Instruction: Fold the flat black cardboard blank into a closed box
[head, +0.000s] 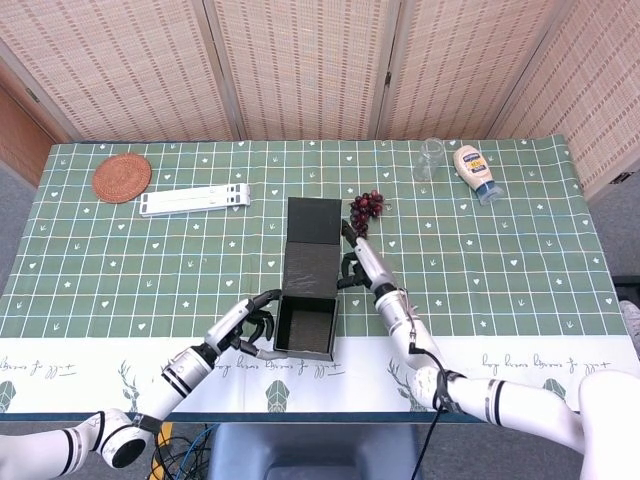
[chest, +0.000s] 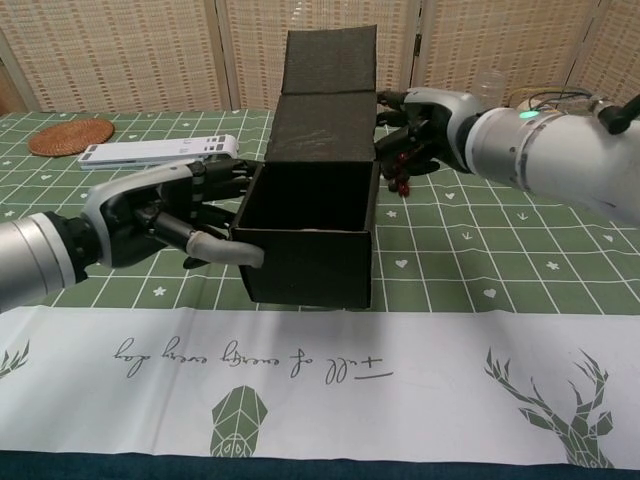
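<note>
The black cardboard box (head: 306, 326) is held up as an open tray over the table's front, its inside showing in the chest view (chest: 312, 205). Its long lid flap (head: 311, 245) reaches back from the rear wall and rises tilted away in the chest view (chest: 326, 95). My left hand (head: 247, 322) grips the tray's left wall, thumb lying across the front face (chest: 170, 215). My right hand (head: 358, 262) is at the lid flap's right edge with fingers spread, touching it (chest: 425, 118). Some of its fingers are hidden behind the flap.
A bunch of dark grapes (head: 366, 207) lies just right of the lid, behind my right hand. A glass (head: 431, 158) stands and a mayonnaise bottle (head: 476, 172) lies at the back right. A white folded stand (head: 194, 199) and a woven coaster (head: 122, 177) lie at the back left.
</note>
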